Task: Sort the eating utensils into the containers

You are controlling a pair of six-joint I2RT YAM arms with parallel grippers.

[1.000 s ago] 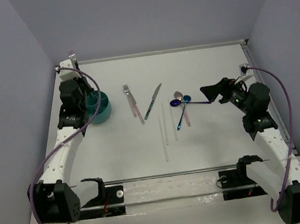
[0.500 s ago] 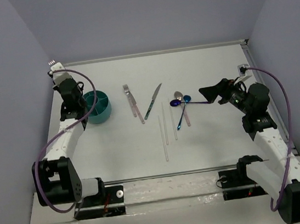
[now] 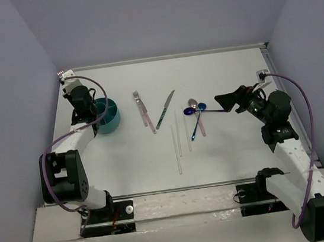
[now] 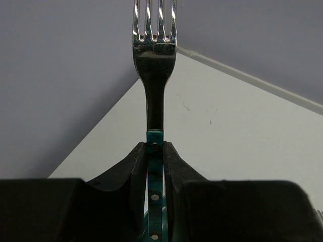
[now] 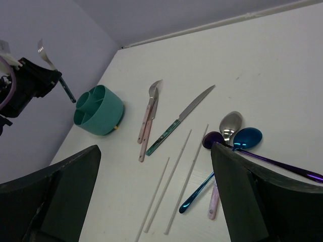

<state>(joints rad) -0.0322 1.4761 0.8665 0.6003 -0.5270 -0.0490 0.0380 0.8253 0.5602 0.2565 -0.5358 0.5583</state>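
A silver fork [image 4: 155, 55] with a teal handle stands tines up in my left gripper [image 4: 155, 147], which is shut on the handle. In the right wrist view the fork [image 5: 44, 52] slants, with its handle end just left of the round teal caddy [image 5: 103, 123]. Lying on the table are a pink-handled fork [image 3: 138, 102] and knife [image 3: 150, 124], a teal-handled knife [image 3: 165, 108], three pale chopsticks [image 3: 178, 134], a silver spoon [image 3: 192, 102] and shiny blue and purple spoons [image 3: 201, 107]. My right gripper [image 3: 231, 101] hangs open to the right of the spoons, holding nothing.
The caddy [image 3: 112, 126] stands near the table's left edge, close to the left wall. A metal rail [image 3: 265, 54] runs along the table's right edge. The left arm's cable [image 3: 95, 91] loops over the caddy.
The left arm has folded back toward the left wall, carrying the fork left and down beside the caddy. The right arm has not moved.
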